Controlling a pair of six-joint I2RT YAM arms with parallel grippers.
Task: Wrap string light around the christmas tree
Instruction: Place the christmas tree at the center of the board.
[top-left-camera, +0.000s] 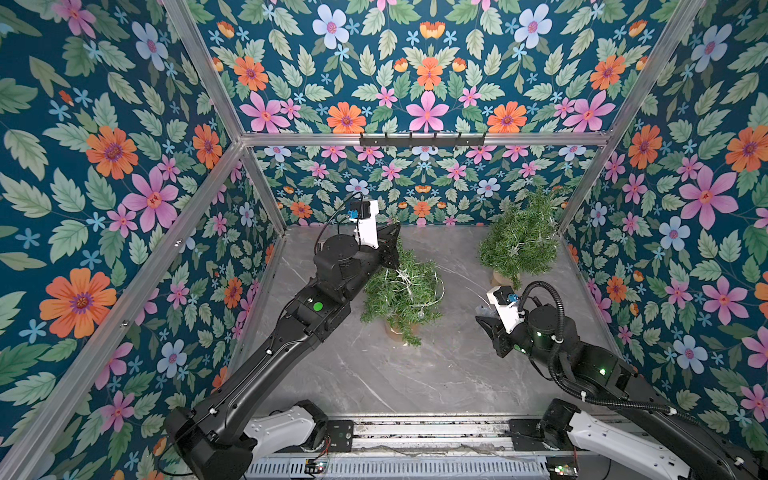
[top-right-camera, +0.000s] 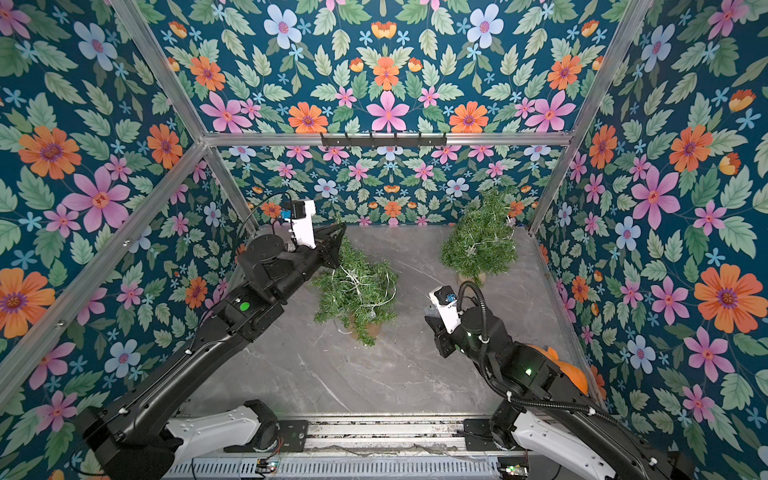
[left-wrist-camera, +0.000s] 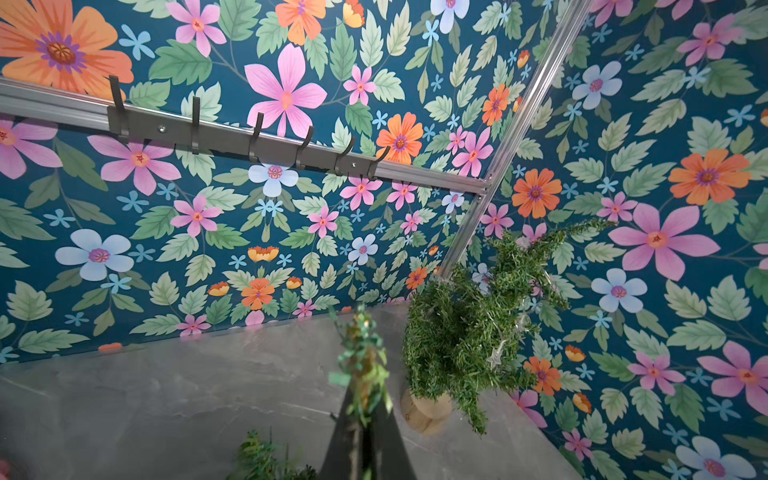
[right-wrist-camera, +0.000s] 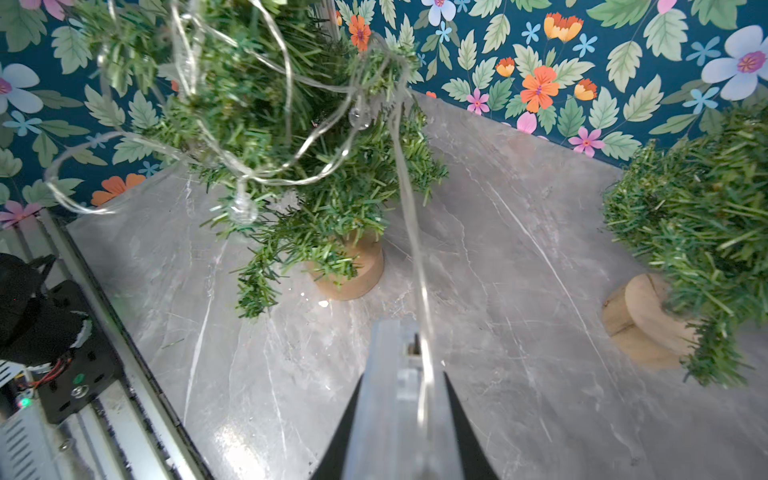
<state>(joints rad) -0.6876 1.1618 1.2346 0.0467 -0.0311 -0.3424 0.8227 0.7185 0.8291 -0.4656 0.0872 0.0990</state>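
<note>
The left claw (top-left-camera: 395, 231) is clenched on the top sprig of the Christmas tree (top-left-camera: 401, 297), whose branches spread beneath it down to a round wooden base (right-wrist-camera: 353, 270). The right claw (top-left-camera: 482, 321), well apart from that tree, grasps a clear boxy end piece of the string light (right-wrist-camera: 409, 208). From its tips the wire runs ahead to the tree and loops loosely through the branches. A second tree (top-left-camera: 519, 239), also strung, stands beyond the right claw on the grey marble table (top-left-camera: 374, 374).
</note>
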